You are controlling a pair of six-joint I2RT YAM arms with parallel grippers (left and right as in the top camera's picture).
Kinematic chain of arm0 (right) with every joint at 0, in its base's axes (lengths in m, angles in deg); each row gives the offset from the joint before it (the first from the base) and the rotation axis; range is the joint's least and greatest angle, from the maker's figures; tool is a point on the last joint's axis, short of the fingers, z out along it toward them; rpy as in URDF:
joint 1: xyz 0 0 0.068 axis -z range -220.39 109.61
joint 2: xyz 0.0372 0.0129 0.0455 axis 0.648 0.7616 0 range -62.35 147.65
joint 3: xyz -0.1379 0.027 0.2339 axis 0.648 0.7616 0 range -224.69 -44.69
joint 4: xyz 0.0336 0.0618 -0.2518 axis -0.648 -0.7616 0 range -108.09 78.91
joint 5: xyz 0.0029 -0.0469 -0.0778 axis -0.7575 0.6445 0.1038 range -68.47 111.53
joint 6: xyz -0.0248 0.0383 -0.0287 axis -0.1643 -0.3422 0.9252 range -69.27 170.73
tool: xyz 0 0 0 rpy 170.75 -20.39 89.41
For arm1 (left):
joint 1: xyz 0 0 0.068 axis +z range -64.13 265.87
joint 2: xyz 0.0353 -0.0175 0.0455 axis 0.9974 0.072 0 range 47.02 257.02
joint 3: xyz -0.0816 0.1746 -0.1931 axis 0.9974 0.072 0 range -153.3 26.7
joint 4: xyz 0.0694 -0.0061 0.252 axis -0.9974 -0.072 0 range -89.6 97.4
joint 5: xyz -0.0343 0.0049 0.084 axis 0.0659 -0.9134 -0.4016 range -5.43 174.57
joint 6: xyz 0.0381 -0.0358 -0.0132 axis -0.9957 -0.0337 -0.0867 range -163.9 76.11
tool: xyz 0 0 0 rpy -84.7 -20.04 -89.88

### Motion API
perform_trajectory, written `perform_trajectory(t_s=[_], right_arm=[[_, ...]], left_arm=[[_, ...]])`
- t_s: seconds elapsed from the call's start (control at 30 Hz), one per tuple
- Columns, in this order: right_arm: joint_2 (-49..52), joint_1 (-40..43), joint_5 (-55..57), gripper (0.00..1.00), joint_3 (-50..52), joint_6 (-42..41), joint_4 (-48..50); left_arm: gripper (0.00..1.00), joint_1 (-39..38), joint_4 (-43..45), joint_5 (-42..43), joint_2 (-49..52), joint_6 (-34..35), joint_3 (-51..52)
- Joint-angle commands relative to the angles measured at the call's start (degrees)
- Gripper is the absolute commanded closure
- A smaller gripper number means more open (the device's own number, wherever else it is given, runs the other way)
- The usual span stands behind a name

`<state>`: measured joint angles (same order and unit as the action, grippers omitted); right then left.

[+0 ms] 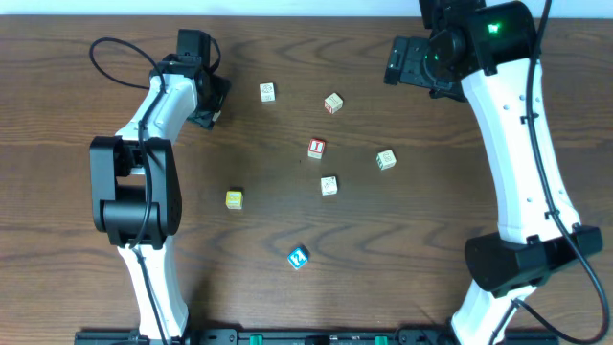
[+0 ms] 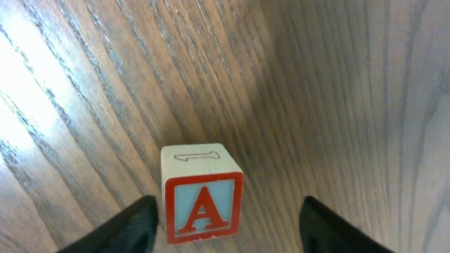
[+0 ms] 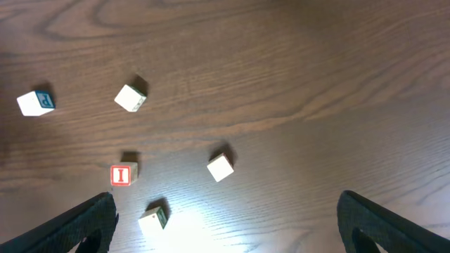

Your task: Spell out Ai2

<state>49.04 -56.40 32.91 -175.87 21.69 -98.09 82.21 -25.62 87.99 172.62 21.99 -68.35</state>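
Left wrist camera: the left gripper (image 2: 229,214) sits low over the wooden table (image 2: 316,84) with its jaws parted. The A block (image 2: 202,204) rests on the wood between the two fingers, red letter facing the lens. It is close against one finger (image 2: 130,226) and clearly apart from the other; whether it touches the near one cannot be told, and it is not clamped. From overhead, that gripper is at the table's far left and hides the A block. The red I block (image 1: 316,148) lies near the table's middle, the blue 2 block (image 1: 298,256) nearer the arms' bases, both well apart from the left gripper. The right gripper (image 3: 226,211) hangs high at the far right, jaws spread wide, holding nothing.
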Motion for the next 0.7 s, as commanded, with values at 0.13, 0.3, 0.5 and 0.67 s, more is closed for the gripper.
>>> perform_trajectory(t_s=[0.13,0.3,0.5,0.67], right_arm=[[0.26,0.07,0.81,0.01,-0.39,0.85,-0.74],[0.26,0.07,0.83,0.01,-0.39,0.85,-0.87],[0.26,0.07,0.81,0.01,-0.39,0.85,-1.14],[0.26,0.07,0.81,0.01,-0.39,0.85,-1.2]], left_arm=[[0.34,-0.24,-0.61,-1.16,0.74,-0.09,0.39],[0.35,-0.24,-0.98,-2.6,0.74,-0.09,0.39],[0.41,-0.24,-1.31,-2.36,0.74,-0.09,0.39],[0.4,-0.24,-2.32,-2.38,0.79,-0.09,0.39]])
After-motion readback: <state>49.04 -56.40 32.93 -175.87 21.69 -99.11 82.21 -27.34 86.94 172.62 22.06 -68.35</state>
